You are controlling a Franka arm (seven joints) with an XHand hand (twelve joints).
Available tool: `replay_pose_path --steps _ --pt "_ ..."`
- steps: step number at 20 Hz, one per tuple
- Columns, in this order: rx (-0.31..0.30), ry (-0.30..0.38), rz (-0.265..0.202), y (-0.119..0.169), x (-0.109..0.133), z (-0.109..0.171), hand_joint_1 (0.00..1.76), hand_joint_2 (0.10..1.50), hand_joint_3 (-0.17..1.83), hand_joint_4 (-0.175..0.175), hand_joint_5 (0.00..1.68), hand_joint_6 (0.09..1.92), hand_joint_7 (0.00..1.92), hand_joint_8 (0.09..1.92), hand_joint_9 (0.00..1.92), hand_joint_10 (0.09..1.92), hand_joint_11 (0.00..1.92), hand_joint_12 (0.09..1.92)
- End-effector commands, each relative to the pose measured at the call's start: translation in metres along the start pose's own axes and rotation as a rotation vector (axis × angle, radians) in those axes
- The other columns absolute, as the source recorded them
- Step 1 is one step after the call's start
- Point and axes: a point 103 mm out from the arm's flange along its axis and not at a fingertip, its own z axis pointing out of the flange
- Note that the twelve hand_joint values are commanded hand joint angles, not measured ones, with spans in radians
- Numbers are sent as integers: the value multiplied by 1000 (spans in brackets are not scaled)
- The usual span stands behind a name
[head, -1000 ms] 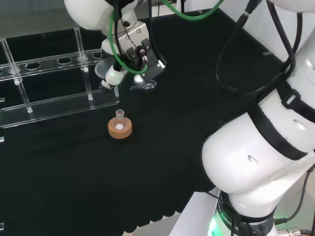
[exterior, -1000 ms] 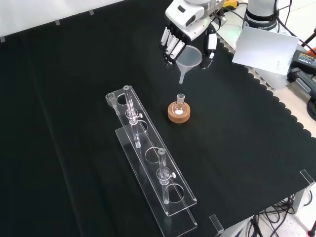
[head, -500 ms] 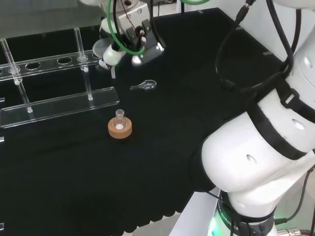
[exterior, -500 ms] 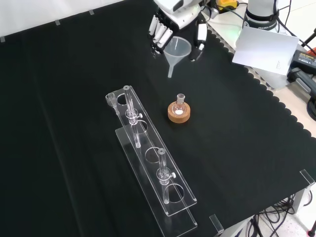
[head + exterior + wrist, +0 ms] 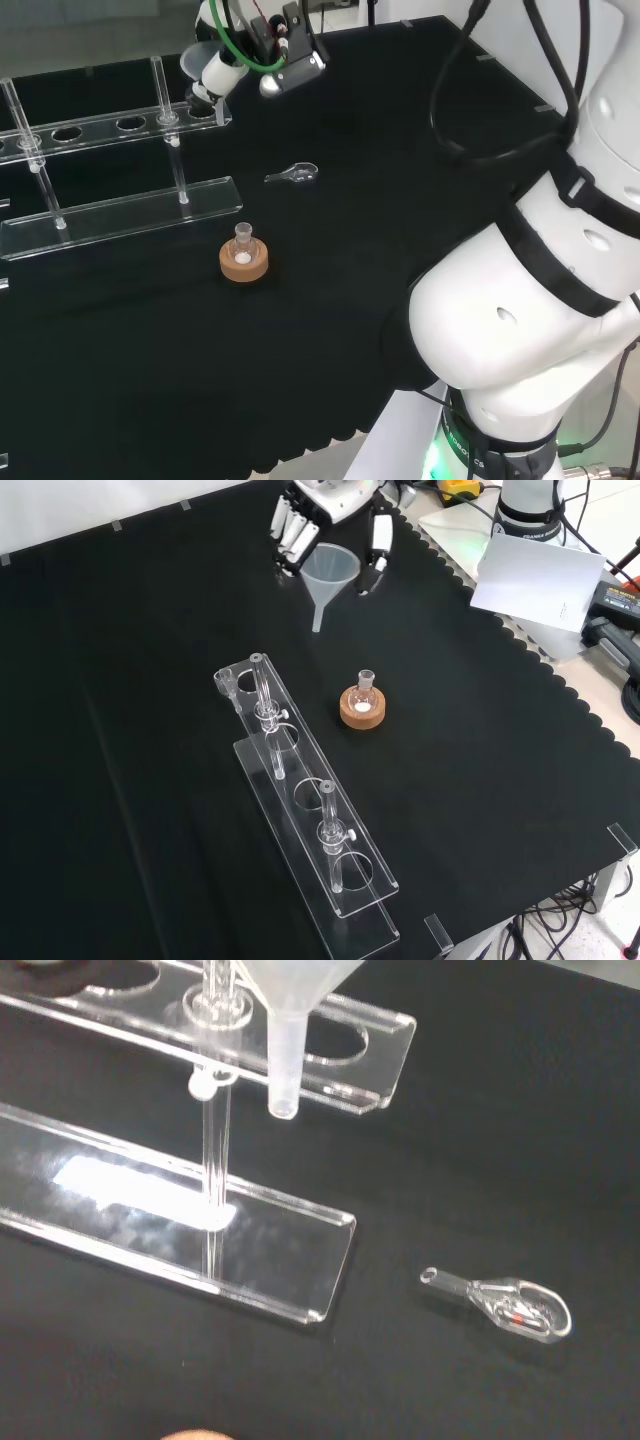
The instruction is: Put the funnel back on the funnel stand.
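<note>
Nearest in the front view, the clear stand lies on the cloth with its holes unfilled. Beyond it a small flask sits on a cork ring. Farthest, the hand grasps the funnel by its rim, spout down, above the cloth near the stand's far end. Recommendation: centre the spout over the end hole, kept vertical, before lowering.
</note>
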Motion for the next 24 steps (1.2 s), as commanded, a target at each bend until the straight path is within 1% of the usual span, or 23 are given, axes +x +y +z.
replay_pose_path --steps 1,4,8,11,13,15,19,24 --pt "2 19 -29 30 -9 -5 784 836 483 -17 897 672 815 633 1210 205 954 994" --pt "-3 28 -45 46 -9 -6 789 835 483 -17 897 673 814 634 1211 202 954 994" --pt "5 43 -59 68 -11 0 791 834 486 -18 897 674 812 636 1212 197 954 993" --pt "11 51 -51 83 -14 5 792 834 488 -18 897 674 812 637 1213 194 955 993" --pt "11 63 -58 91 -15 6 792 833 489 -18 897 675 811 638 1214 192 955 993" --pt "7 80 -64 98 -15 9 792 833 490 -18 897 675 811 639 1214 190 954 993" --pt "11 85 -77 108 -12 13 794 831 492 -19 897 675 810 640 1215 187 953 993" --pt "18 86 -74 118 -12 16 794 830 495 -18 897 675 808 641 1215 182 951 994"
